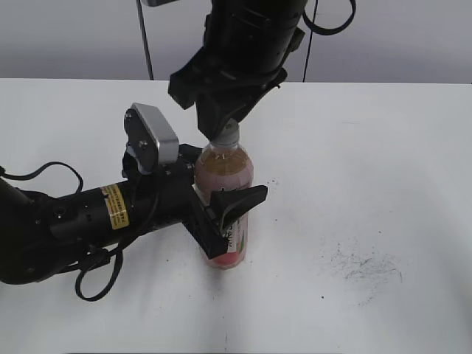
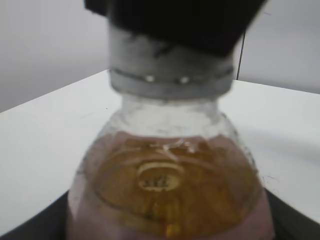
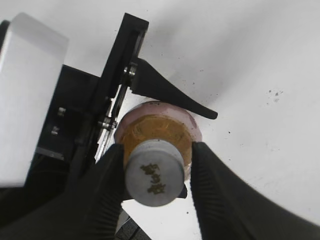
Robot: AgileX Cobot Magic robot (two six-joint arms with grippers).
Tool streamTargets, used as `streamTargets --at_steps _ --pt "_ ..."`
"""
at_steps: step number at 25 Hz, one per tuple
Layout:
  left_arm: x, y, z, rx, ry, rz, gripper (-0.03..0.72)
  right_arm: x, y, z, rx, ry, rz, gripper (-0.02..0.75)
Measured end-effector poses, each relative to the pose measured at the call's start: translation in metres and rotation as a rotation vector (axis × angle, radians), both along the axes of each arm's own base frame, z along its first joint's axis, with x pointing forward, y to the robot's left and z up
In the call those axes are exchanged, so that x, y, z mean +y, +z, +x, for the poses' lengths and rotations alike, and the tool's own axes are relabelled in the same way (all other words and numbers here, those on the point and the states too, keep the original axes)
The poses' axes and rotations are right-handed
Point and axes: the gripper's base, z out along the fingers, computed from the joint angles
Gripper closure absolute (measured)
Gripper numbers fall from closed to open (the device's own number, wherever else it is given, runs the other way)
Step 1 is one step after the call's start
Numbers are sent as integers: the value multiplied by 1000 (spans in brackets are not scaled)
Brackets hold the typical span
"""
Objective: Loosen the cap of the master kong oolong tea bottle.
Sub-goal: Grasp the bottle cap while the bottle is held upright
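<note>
The master kong oolong tea bottle [image 1: 225,173] stands upright on the white table, amber tea inside and the pink label low down. My left gripper [image 1: 230,221] is shut on the bottle's body from the left. The bottle's shoulder fills the left wrist view [image 2: 170,170]. The white-grey cap [image 1: 226,137] sits on the neck, partly hidden by my right gripper [image 1: 225,122], which comes down from above. In the right wrist view the cap [image 3: 154,172] lies between the right jaws [image 3: 157,175]. The left finger touches it and a small gap shows at the right finger.
The white table [image 1: 383,147] stretches all round. Dark specks and scuffs [image 1: 361,265] mark it at the front right. The left arm's body and cables [image 1: 66,221] lie across the front left. A thin pole [image 1: 144,37] stands at the back.
</note>
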Motion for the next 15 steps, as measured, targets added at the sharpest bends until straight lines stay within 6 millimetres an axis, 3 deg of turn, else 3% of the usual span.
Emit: streamTargets --at_steps 15 --pt "0 0 0 0 0 0 246 -3 -3 -3 11 0 -12 381"
